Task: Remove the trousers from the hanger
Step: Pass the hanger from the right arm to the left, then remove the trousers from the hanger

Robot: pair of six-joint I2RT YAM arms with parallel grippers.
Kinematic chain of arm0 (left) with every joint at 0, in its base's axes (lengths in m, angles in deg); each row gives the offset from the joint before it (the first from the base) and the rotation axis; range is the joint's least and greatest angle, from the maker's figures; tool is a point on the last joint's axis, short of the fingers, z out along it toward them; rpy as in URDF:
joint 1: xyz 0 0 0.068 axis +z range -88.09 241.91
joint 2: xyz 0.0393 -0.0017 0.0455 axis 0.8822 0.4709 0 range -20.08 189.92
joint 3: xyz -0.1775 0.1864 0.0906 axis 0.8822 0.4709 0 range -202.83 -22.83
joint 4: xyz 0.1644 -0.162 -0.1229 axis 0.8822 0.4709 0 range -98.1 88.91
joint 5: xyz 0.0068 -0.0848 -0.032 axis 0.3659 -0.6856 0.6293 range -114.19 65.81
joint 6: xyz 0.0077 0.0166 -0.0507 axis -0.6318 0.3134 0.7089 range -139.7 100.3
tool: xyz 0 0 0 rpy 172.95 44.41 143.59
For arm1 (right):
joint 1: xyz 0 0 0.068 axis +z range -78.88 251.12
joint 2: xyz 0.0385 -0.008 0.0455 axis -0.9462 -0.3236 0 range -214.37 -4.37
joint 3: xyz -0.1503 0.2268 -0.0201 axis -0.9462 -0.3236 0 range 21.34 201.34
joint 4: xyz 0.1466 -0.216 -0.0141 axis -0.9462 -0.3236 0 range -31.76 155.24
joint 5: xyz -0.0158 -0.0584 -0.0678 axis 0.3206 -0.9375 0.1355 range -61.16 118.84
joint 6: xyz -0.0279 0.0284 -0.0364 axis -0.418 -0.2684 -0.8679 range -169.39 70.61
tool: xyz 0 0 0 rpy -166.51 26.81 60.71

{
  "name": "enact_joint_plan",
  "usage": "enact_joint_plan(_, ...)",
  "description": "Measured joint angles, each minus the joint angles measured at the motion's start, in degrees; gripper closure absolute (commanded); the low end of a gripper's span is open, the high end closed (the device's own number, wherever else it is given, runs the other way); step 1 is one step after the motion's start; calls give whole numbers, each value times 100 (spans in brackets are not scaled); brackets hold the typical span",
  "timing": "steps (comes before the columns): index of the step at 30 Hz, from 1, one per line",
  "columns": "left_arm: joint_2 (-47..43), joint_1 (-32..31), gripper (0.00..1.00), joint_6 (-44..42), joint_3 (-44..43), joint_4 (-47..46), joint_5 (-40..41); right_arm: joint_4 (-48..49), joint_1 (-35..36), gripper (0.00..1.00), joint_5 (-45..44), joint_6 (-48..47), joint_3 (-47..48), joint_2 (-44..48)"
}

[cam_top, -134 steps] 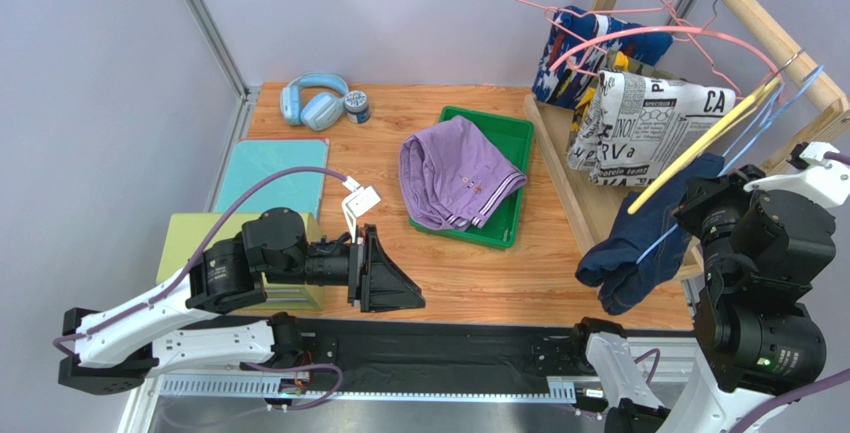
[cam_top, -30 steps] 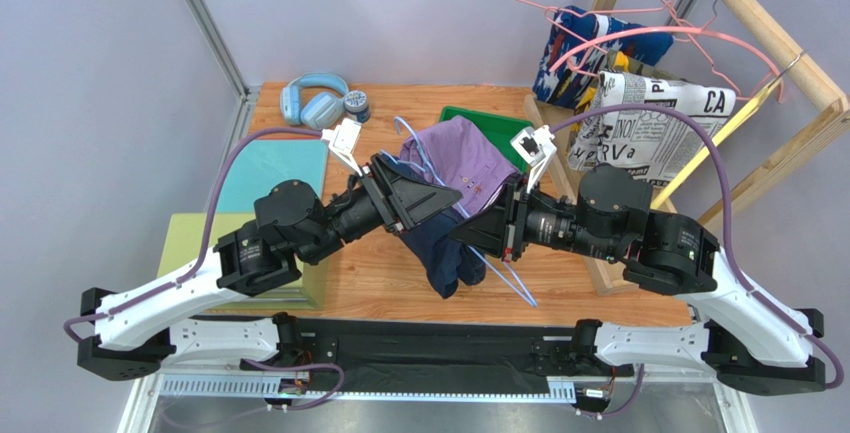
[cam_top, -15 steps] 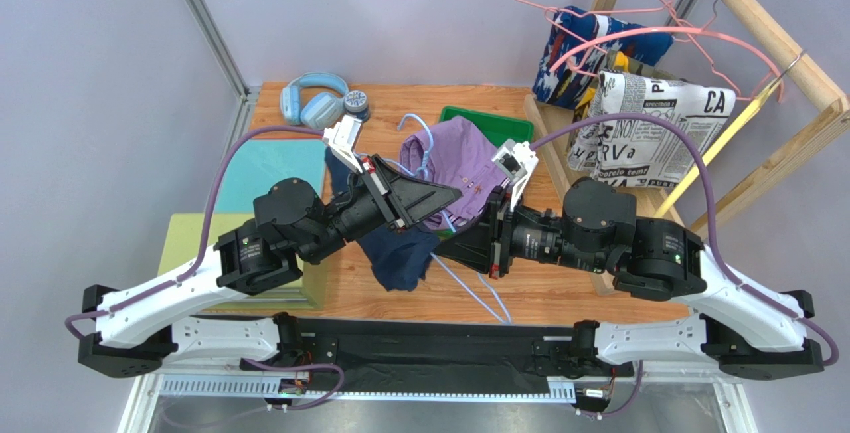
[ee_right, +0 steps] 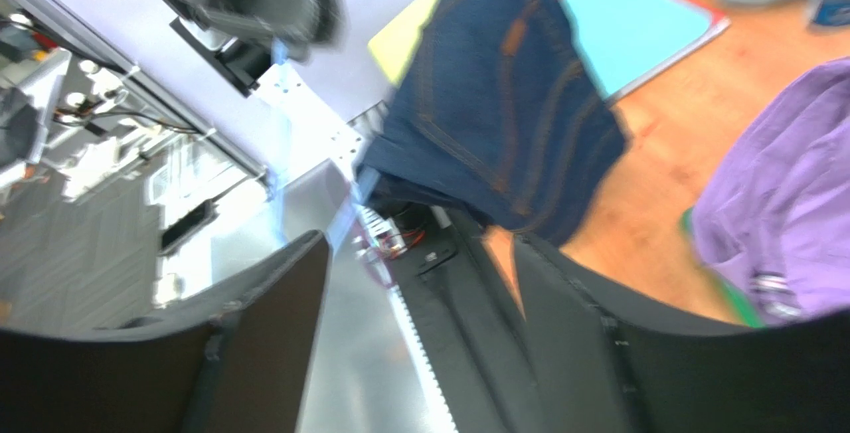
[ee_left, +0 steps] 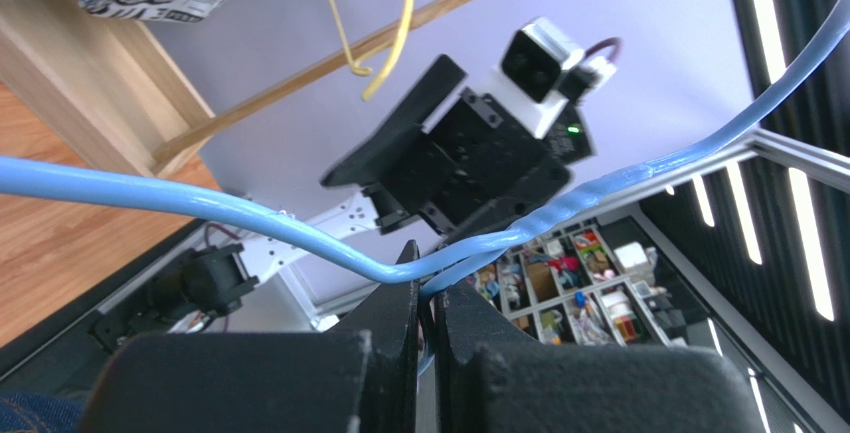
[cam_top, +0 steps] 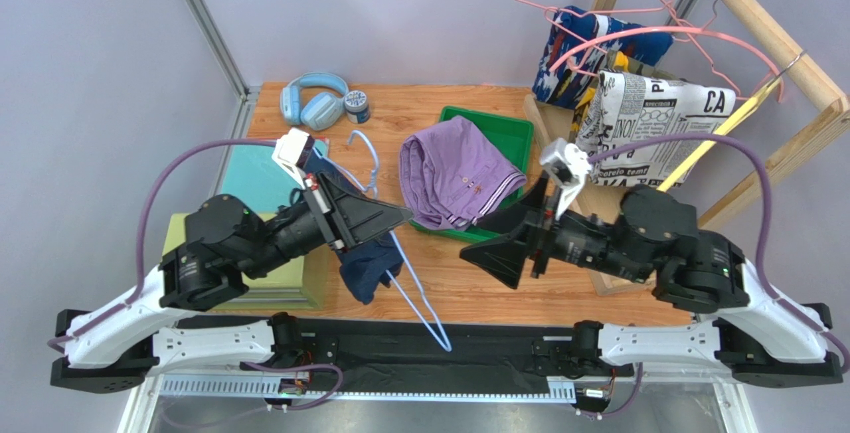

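Now the right tool [cam_top: 479, 259] has just sprung apart and backed away, leaving the left tool [ee_left: 427, 294] clamped alone on the wire of the blue hanger [cam_top: 419, 299]. That hanger has swung left with the dark denim trousers [cam_top: 367, 266] dangling under it above the desk [cam_top: 399, 114], so I'd say that pair isn't freed yet. For lettering, a bold "CA" and "RVa" read on the newsprint trousers [cam_top: 658, 124] on the wooden rack [cam_top: 773, 30]; the smaller print is too fine.

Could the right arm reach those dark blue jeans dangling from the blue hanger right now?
Probably yes. The right hand is open and faces the jeans with nothing between them, while the left hand holds their blue hanger up.
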Motion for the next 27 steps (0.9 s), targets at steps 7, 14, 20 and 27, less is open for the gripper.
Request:
enact_joint_plan(7, -382, 0, 100, 162, -192, 59, -330, 1104, 0, 16, 199, -1043, -1340, 507)
enact_joint_plan(14, -409, 0, 100, 382, -382, 2, -699, 2669, 96, 14, 925, -1587, -2332, -542)
enact_joint_plan(20, -490, 0, 100, 560, -380, 9, -828, 3950, 568, 15, 942, -1786, -2374, -881)
enact_joint_plan(27, -662, 0, 100, 647, -380, 4, -850, 5016, 868, 29, 479, -1860, -2378, -1134)
